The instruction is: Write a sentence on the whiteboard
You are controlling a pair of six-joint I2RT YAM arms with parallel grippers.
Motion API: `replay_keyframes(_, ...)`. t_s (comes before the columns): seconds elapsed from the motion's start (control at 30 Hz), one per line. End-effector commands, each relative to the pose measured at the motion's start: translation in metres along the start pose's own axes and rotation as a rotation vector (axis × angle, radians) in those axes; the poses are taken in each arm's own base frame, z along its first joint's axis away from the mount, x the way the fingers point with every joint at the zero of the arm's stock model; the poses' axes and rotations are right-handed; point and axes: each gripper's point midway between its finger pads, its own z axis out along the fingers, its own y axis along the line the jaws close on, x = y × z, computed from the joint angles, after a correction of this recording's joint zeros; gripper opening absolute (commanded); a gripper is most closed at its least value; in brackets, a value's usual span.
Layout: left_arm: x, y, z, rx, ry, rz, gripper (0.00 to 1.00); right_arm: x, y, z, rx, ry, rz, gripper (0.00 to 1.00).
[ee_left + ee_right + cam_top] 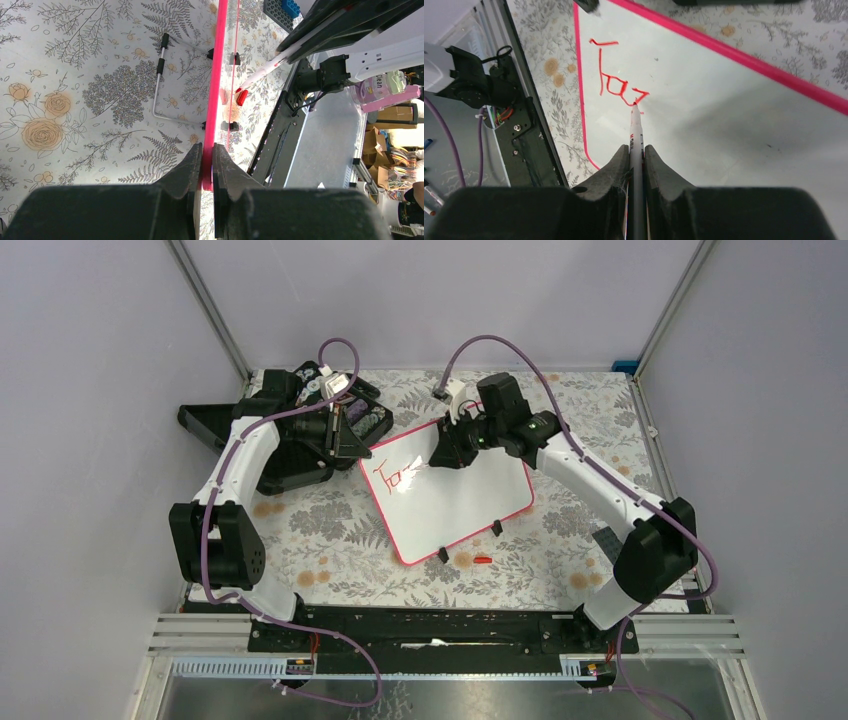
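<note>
The whiteboard [470, 502] lies tilted in the middle of the table, white with a red-pink rim. Red letters [616, 85] are written near its upper left corner. My left gripper [352, 447] is shut on the board's rim at its far left edge; in the left wrist view the rim [216, 75] runs edge-on between the closed fingers [190, 165]. My right gripper [637, 150] is shut on a white marker [636, 131], whose tip touches the board at the end of the red letters. In the top view that gripper [445, 455] hovers over the board's upper part.
A black compartment case [300, 435] holding small items stands at the back left, under the left arm. A red marker cap [483, 560] lies on the floral cloth just in front of the board. Two black clip feet [443, 555] stick out from its near edge. A wire stand [157, 85] shows under the board.
</note>
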Motion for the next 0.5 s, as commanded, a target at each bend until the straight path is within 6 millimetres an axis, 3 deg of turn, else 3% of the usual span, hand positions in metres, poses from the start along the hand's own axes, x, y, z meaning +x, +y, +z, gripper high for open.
replay_keyframes(0.0, -0.001, -0.002, 0.003, 0.007, 0.004, 0.017, 0.0, -0.046, 0.024, -0.019, -0.046, -0.103, -0.052, 0.0)
replay_keyframes(0.47, -0.001, -0.002, 0.003, 0.004, 0.004, 0.016, 0.0, -0.042, 0.006, 0.002, -0.012, -0.087, -0.041, 0.0)
